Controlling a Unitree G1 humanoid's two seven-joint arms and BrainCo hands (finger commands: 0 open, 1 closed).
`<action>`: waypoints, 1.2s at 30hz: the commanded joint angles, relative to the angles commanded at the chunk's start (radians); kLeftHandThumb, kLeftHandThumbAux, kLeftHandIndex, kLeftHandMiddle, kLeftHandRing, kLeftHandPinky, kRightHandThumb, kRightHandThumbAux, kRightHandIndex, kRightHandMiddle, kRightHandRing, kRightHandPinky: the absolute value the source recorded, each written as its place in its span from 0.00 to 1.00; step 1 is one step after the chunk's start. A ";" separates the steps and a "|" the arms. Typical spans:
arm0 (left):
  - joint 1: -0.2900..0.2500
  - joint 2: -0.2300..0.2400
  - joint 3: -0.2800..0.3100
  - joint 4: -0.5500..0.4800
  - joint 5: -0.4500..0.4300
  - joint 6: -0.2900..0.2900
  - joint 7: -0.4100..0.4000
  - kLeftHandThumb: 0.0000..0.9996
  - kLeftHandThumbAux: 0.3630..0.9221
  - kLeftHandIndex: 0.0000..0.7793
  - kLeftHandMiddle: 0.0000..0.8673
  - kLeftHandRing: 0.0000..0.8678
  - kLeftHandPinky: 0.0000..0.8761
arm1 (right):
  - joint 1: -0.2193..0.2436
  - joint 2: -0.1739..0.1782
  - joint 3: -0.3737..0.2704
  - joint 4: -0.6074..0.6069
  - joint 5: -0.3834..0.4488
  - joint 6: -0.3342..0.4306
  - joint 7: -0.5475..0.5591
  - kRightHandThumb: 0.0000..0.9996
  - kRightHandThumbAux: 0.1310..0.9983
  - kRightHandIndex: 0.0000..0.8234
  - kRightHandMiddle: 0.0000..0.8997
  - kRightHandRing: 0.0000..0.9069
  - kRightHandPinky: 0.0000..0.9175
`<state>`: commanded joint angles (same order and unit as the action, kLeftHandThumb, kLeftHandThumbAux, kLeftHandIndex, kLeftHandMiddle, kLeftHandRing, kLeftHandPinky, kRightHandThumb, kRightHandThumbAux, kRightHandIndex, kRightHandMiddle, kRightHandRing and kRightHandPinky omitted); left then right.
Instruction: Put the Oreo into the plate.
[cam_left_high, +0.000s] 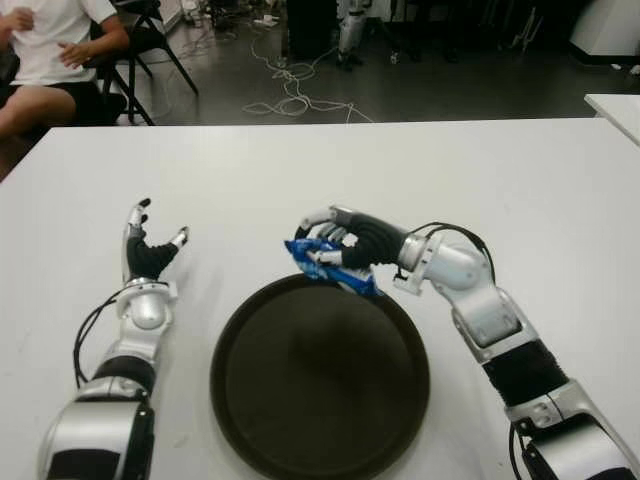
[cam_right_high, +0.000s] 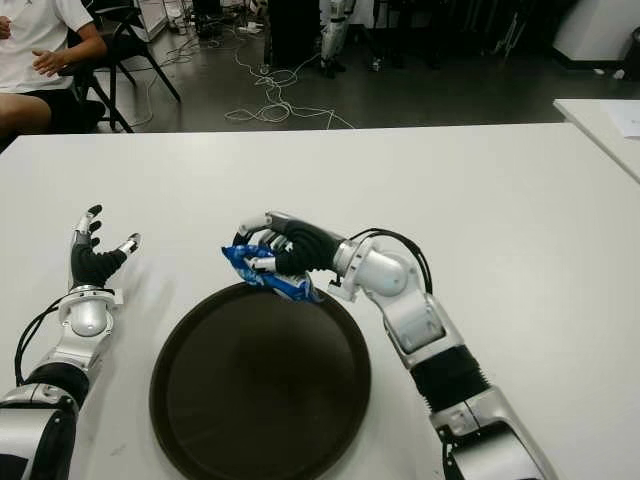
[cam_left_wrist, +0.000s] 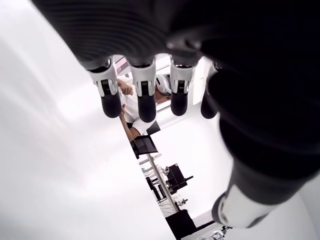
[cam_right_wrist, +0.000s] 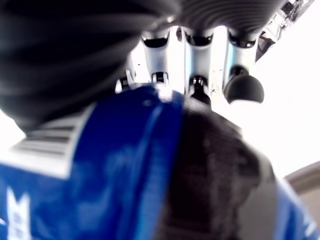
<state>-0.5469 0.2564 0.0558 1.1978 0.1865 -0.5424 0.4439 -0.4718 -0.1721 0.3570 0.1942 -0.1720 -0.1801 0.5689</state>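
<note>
A blue Oreo packet (cam_left_high: 330, 264) is held in my right hand (cam_left_high: 335, 245), whose fingers curl around it just over the far rim of the dark round plate (cam_left_high: 320, 380). The packet's lower end hangs above the plate's far edge. In the right wrist view the blue wrapper (cam_right_wrist: 115, 175) fills the palm under the curled fingers (cam_right_wrist: 197, 60). My left hand (cam_left_high: 148, 245) shows to the left of the plate on the white table (cam_left_high: 480, 180), fingers spread and holding nothing.
A seated person (cam_left_high: 50, 60) is at the far left beyond the table, beside a black chair (cam_left_high: 150, 40). Cables (cam_left_high: 290, 95) lie on the floor behind. Another white table corner (cam_left_high: 615, 110) shows at the far right.
</note>
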 joint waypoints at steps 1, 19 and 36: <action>0.001 -0.001 0.000 -0.002 0.000 -0.001 0.001 0.00 0.74 0.07 0.10 0.08 0.07 | -0.001 0.001 0.005 0.002 -0.009 -0.001 -0.004 0.69 0.69 0.53 0.93 0.94 0.94; 0.001 -0.004 0.002 -0.006 -0.005 0.000 -0.005 0.00 0.78 0.07 0.09 0.07 0.06 | -0.027 0.006 0.056 0.055 -0.123 -0.030 -0.064 0.69 0.69 0.53 0.90 0.92 0.90; -0.001 -0.003 0.011 0.000 -0.018 0.006 -0.024 0.00 0.76 0.07 0.09 0.07 0.06 | -0.004 -0.010 0.055 0.023 -0.090 -0.076 -0.035 0.68 0.69 0.53 0.91 0.92 0.90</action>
<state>-0.5476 0.2539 0.0670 1.1974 0.1689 -0.5369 0.4199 -0.4761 -0.1821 0.4117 0.2168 -0.2623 -0.2561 0.5340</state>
